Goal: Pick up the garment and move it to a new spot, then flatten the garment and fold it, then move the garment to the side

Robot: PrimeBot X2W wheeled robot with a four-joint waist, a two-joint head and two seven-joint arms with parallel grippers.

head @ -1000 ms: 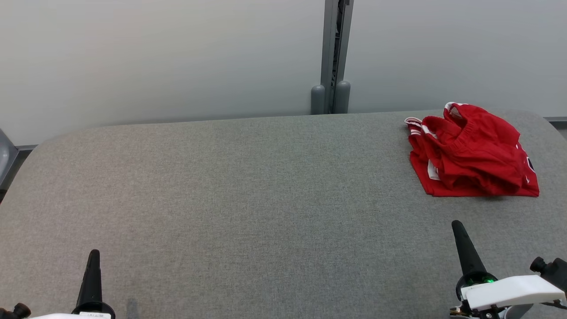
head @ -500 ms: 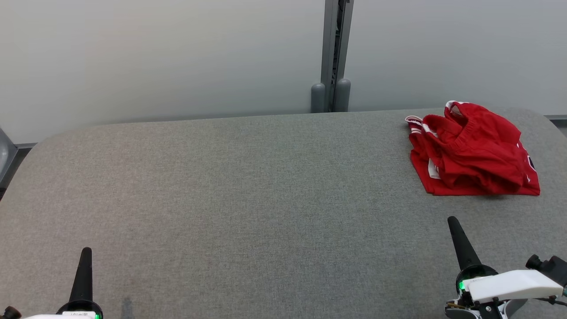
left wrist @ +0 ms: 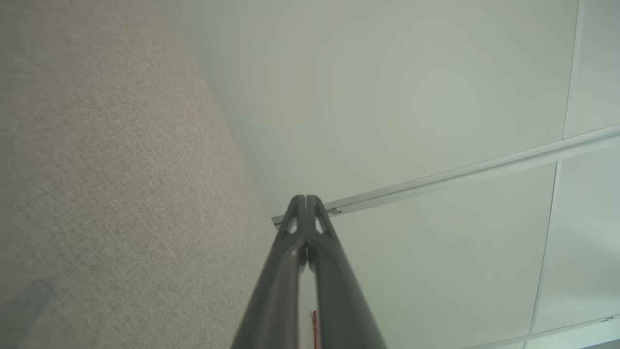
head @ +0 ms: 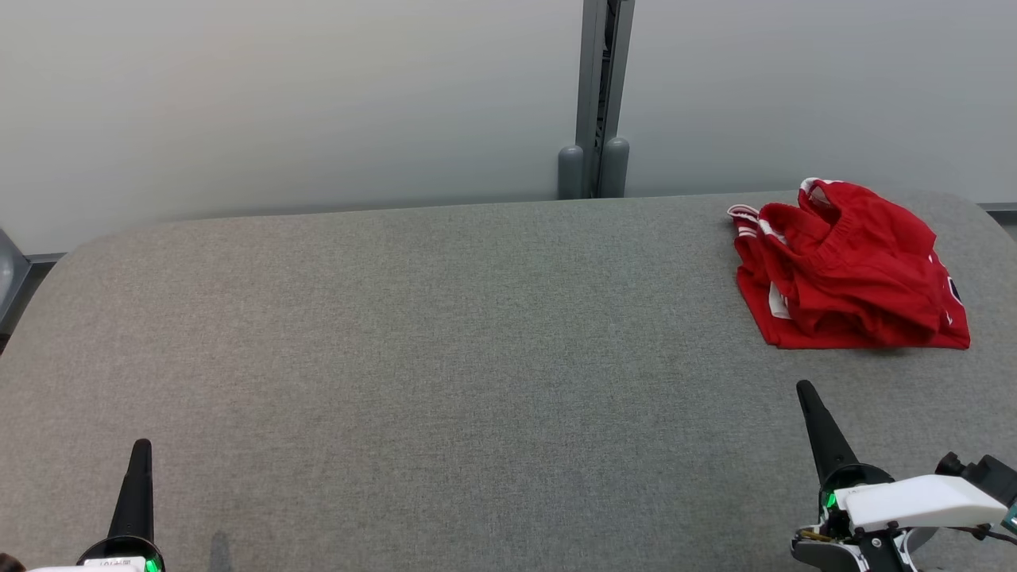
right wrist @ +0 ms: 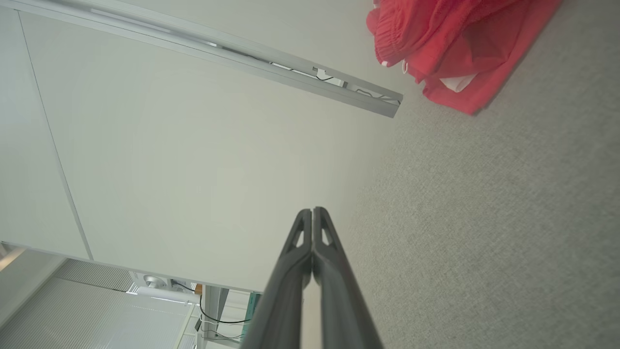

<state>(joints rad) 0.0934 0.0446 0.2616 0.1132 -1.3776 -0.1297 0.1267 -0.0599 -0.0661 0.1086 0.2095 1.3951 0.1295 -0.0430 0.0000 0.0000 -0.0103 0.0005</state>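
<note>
The crumpled red garment (head: 850, 270) lies at the far right of the grey surface (head: 445, 342); left jaws and right jaws are both pressed together, holding nothing

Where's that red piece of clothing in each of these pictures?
Head view: red garment bunched at the table's far right.
Left wrist view: a thin red sliver at the bottom edge, probably it.
Right wrist view: top right corner, on the table.
Shared landmark: the grey wall post behind the table.
</note>
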